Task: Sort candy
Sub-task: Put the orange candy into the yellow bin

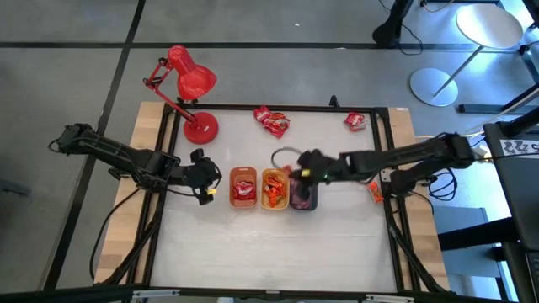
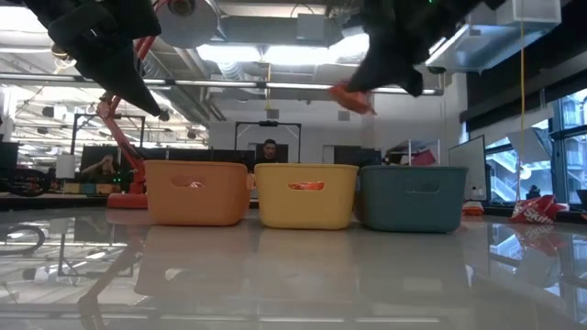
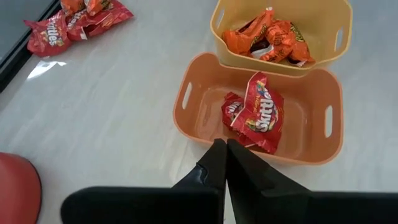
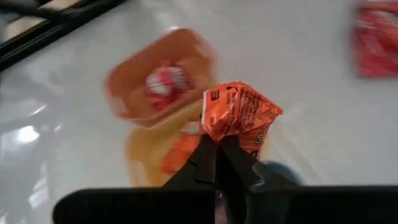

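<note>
Right gripper [image 4: 217, 144] above the row of trays near the table's middle, pinched on an orange candy [image 4: 239, 117], held in the air over the grey tray [image 1: 303, 195] and yellow tray [image 1: 274, 188]. Left gripper [image 3: 225, 149] pressed together, empty, hanging just beside the orange tray [image 3: 198, 111]. Red packets [image 3: 258, 112] in the orange tray, orange ones [image 3: 267, 40] in the yellow tray. More loose candy [image 1: 272, 121] near the table's far edge, one packet [image 1: 355, 122] toward the far right corner. Red lamp [image 1: 189, 80] at the far left corner.
</note>
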You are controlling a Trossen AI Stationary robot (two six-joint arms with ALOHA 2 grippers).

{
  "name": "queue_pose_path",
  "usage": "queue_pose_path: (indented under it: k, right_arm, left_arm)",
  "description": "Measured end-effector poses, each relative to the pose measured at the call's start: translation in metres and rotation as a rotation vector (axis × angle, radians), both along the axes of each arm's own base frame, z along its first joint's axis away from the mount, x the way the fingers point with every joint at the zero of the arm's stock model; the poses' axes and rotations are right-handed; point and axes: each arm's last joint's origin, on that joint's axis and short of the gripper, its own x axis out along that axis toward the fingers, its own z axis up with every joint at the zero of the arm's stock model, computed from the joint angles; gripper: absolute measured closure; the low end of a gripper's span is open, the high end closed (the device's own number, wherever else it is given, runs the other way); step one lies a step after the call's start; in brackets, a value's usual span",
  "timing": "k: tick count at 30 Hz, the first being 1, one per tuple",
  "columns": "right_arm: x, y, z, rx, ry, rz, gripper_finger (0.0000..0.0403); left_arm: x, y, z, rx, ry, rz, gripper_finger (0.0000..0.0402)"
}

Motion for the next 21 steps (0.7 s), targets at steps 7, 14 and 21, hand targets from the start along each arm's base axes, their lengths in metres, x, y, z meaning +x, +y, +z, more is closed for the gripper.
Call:
queue_pose_path:
  k: [7,14,21]
  right_arm:
    - [0.038,0.025,-0.038,-0.082,0.072,0.128,0.0396]
    - [0.068,0.027,-0.063,-0.106,0.149,0.203,0.0395]
    - [0.082,0.031,-0.067,-0.136,0.233,0.306,0.0341]
  left_arm:
    - [0.000,0.000,0.000,-0.002,-0.003,0.002,0.0398]
    - [0.001,0.000,0.001,-0.005,-0.015,0.001,0.0398]
    - [0.001,0.000,0.001,-0.004,-0.012,0.000,0.0398]
